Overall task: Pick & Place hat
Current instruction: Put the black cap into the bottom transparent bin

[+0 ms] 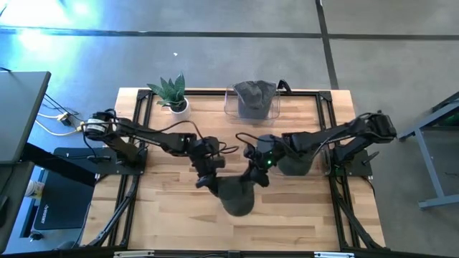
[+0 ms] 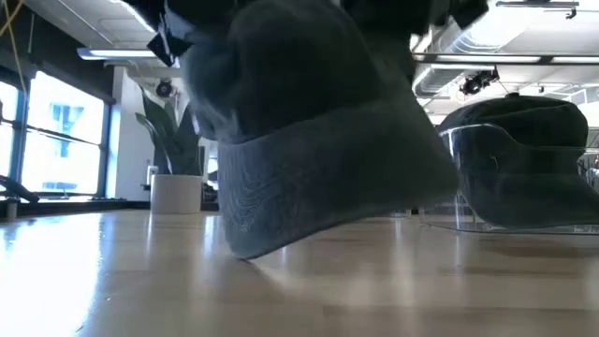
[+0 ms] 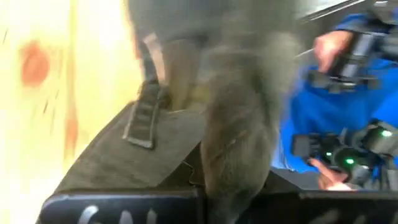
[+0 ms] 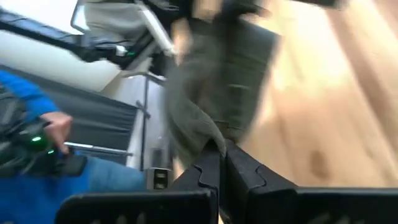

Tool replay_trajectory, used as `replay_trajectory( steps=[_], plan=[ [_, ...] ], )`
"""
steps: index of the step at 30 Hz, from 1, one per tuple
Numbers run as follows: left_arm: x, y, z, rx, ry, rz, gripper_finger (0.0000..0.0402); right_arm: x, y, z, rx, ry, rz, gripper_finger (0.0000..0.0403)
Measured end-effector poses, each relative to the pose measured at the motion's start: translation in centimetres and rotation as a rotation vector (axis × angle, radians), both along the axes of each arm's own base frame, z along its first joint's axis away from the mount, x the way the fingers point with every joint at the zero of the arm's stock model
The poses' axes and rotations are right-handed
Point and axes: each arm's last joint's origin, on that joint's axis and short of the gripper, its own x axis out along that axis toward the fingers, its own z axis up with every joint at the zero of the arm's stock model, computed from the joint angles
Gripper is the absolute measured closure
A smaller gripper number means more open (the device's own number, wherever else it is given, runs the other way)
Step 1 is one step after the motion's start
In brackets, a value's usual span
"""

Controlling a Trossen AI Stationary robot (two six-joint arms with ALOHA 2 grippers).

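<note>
Two grippers meet on one dark hat (image 1: 237,195) in the high view, near the front-centre of the wooden surface (image 1: 165,208). We see the left gripper (image 1: 208,179) at the hat's left edge and the right gripper (image 1: 257,174) at its right edge; from up here we can't tell jaw state. A 2nd dark hat (image 1: 294,161) lies just right of them, under the right arm. At the back sits a clear container (image 1: 231,107) w/ a grey hat (image 1: 254,97) in it, and a potted plant (image 1: 172,93) to its left.

Low view: the held hat (image 2: 318,140) fills the pic, lowest edge at or just off the surface, we can't say which. Cloth sags and folds, so we judge it soft and light; best taken by rim or brim w/ a firm pinch, as it'll droop. The clear container (image 2: 468,187) stands behind on the right, its hat (image 2: 524,117) bulging over the rim.

Left wrist view: fabric (image 3: 236,124) runs down into the gripper, a strap (image 3: 146,106) hanging beside; we read the jaws as clamped on it. A person in blue (image 3: 317,106) shows beyond.

Right wrist view: the right gripper's (image 4: 224,163) jaws are pressed together on a fold of the hat (image 4: 205,106).
</note>
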Motion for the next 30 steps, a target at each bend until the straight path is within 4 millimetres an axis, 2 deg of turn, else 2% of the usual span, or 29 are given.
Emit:
replay_trajectory(
  steps=[5, 9, 13, 18, 20, 23, 27, 30],
  plan=[
    [0.4, 0.5, -1.1, 0.119, -0.025, 0.064, 0.0373, -1.0, -1.7, -3.0, -0.026, 0.079, -0.047, 0.0396],
    [0.8, 1.5, -0.8, 0.209, -0.068, 0.163, 0.0336, -1.6, -2.1, -4.2, -0.101, 0.076, -0.019, 0.0370],
    [0.7, 3.2, -1.0, 0.210, -0.053, 0.182, 0.0266, -1.9, -2.6, -4.5, -0.138, 0.101, 0.007, 0.0309],
    [0.0, 4.7, -1.5, 0.133, 0.022, 0.123, 0.0176, -1.6, -3.8, -3.5, -0.152, 0.105, -0.011, 0.0213],
    [-0.1, 4.6, -1.7, 0.152, 0.031, 0.104, 0.0154, -1.3, -4.0, -2.9, -0.185, 0.071, 0.003, 0.0177],
    [-0.2, 3.7, -1.9, 0.239, 0.021, 0.100, 0.0144, -0.8, -4.1, -2.0, -0.251, 0.012, 0.022, 0.0141],
    [-0.4, 2.3, -2.3, 0.363, 0.052, 0.142, 0.0142, -0.3, -4.2, -1.6, -0.272, -0.006, 0.015, 0.0125],
    [-0.4, 1.6, -2.5, 0.384, 0.061, 0.157, 0.0142, 0.3, -4.1, -3.0, -0.305, 0.016, 0.041, 0.0124]
  ],
)
